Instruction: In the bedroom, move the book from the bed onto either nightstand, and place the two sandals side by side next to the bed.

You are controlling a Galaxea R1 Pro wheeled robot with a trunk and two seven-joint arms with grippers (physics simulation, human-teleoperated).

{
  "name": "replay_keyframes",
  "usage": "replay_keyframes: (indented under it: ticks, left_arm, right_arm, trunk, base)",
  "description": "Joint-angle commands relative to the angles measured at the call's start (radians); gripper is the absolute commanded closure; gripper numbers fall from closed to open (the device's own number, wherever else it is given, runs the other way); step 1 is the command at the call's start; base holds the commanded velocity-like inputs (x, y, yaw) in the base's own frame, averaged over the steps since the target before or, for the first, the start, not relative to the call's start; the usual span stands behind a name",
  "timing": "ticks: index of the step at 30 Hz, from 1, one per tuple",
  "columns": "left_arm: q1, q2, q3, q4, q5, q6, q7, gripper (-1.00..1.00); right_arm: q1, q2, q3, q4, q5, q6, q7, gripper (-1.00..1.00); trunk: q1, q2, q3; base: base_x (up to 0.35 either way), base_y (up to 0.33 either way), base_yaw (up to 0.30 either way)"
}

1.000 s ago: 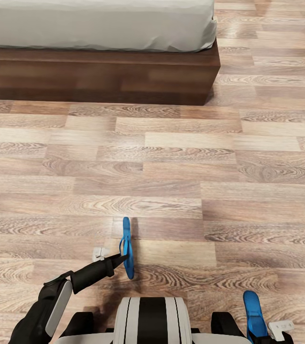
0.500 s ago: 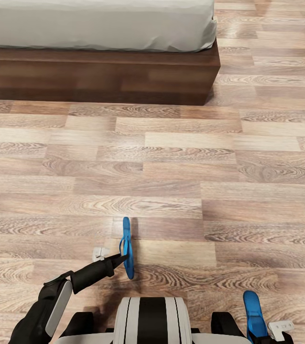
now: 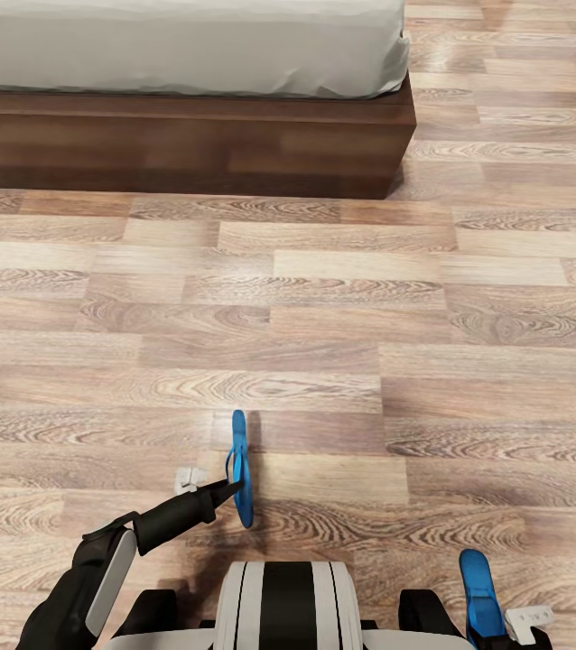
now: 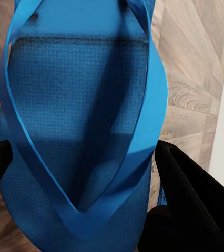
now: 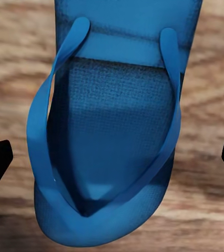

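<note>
Well short of the bed (image 3: 189,144), one sandal hangs pinched: left gripper (image 3: 225,492) clenched on its sandal (image 3: 241,469), right gripper (image 3: 496,623) open around the second sandal (image 3: 478,587). Close the right gripper, then carry both level, closer to the bed.

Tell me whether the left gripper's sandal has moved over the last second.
No. The sandal at the left gripper sits at the same floor plank seam as before.

Two blue sandals were in sight: one sandal (image 3: 240,468) stood on edge over the near floor, left of centre, the other sandal (image 3: 478,589) at the near right. One bed (image 3: 189,135) lay far left.
</note>
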Motion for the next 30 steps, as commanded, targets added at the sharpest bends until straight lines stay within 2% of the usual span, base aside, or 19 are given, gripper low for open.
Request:
replay_keyframes:
  ticks: [1,30]
  left_arm:
    - [0.000,0.000,0.000,0.000,0.006,0.008,-0.002,1.00]
    - [0.000,-0.001,-0.001,0.000,0.007,0.008,-0.001,1.00]
  right_arm:
    - [0.000,0.000,-0.008,0.001,0.006,-0.003,0.007,-1.00]
    - [0.000,-0.001,-0.008,-0.006,0.008,-0.003,0.010,-1.00]
  trunk:
    - [0.000,0.000,0.000]
    - [0.000,0.000,0.000]
  base:
    - [0.000,0.000,0.000]
    - [0.000,0.000,0.000]
